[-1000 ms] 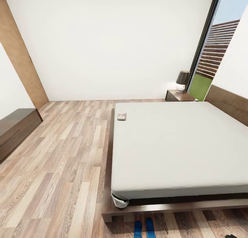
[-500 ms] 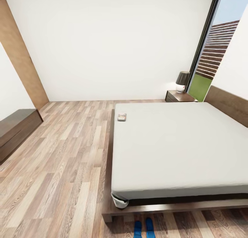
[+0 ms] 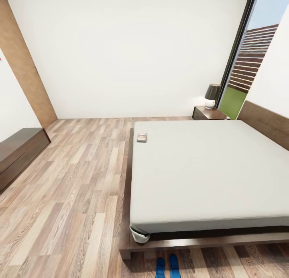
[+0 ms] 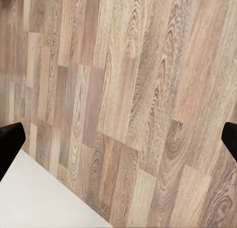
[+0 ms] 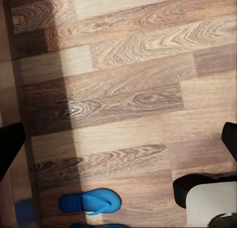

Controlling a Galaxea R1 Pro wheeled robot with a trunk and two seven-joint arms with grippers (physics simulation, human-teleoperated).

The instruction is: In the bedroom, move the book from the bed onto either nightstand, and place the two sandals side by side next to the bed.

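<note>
Two bright blue sandals (image 3: 167, 266) side by side

The bed (image 3: 208, 173) carries a plain light-grey mattress on a dark brown wooden frame, with a brown headboard (image 3: 265, 119) of the same tone. Near the mattress's far corner, the book (image 3: 142, 137) shows a pale beige-grey cover with brownish markings. At the foot of the bed, the two sandals (image 3: 167, 266) are bright blue. The floor (image 3: 72, 189) is streaked wood plank in mixed tan, grey-brown and darker brown, with visible grain. Beyond the bed, the nightstand (image 3: 208, 113) is dark brown, and its lamp (image 3: 212, 95) has a dark shade over a white base. The walls are white; the fence (image 3: 251, 61) is reddish-brown slats above green grass.
</note>
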